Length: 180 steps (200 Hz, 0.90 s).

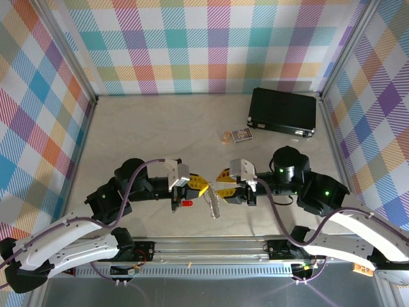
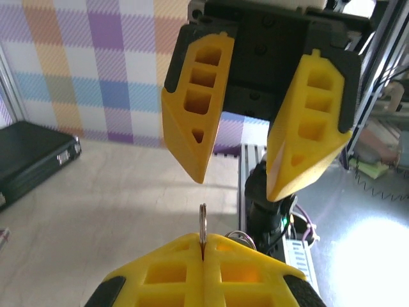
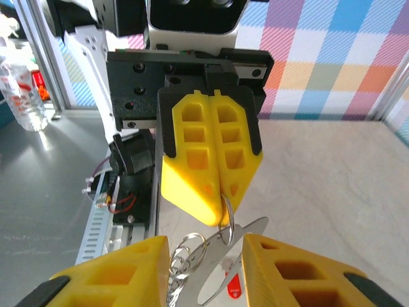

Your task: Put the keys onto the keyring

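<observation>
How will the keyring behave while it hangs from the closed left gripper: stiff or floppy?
The keyring would probably swing and twist, since it hangs by one thin ring pinched in the left gripper. Its flat silver loop looks rigid, but the chain beside it likely flops. Bare polished metal may slip in the grip.

1) keyring (image 3: pixel 252 229): lower loop cut off at the frame edge, between the fingers of the right hand (image 3: pixel 204 244); upper rim hidden inside the closed left hand (image 3: pixel 220 211). 2) key (image 3: pixel 233 286): red tag partly covered by the keyring, below the left hand; blade not discernible. 3) card (image 1: pixel 241 135), beyond both hands: print too small.
</observation>
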Motion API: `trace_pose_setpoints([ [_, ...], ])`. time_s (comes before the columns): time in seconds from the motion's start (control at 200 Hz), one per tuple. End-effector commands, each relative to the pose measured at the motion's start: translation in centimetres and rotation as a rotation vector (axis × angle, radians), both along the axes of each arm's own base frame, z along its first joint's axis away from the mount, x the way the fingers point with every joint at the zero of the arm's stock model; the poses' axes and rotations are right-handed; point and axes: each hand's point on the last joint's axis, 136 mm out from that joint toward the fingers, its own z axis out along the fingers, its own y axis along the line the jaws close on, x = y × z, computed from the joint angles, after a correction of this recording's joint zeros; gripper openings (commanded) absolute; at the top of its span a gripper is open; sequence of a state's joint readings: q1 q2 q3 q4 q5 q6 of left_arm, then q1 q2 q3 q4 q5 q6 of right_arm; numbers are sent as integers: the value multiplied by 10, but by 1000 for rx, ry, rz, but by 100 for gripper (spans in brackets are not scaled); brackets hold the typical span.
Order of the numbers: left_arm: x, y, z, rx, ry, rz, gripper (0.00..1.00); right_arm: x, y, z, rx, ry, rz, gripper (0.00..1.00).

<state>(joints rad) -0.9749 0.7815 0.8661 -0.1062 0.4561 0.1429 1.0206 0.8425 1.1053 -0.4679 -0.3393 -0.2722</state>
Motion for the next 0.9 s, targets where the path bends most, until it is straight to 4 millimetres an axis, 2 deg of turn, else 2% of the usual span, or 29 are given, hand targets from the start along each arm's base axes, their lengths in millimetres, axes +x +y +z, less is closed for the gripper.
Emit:
trace_pose_setpoints([
  [0.0,-14,3,34,-137,-68,-53,0,1,0,15,64,19,-22,36],
  [0.305,-25,11,54,-256,-122,-89,0,-2,4,34,136,34,2,33],
  [0.735,-27,11,56,-286,-138,-100,0,-9,14,38,159,52,74,32],
  [0.895,-26,9,55,-282,-137,-108,0,-10,16,41,176,53,86,28],
])
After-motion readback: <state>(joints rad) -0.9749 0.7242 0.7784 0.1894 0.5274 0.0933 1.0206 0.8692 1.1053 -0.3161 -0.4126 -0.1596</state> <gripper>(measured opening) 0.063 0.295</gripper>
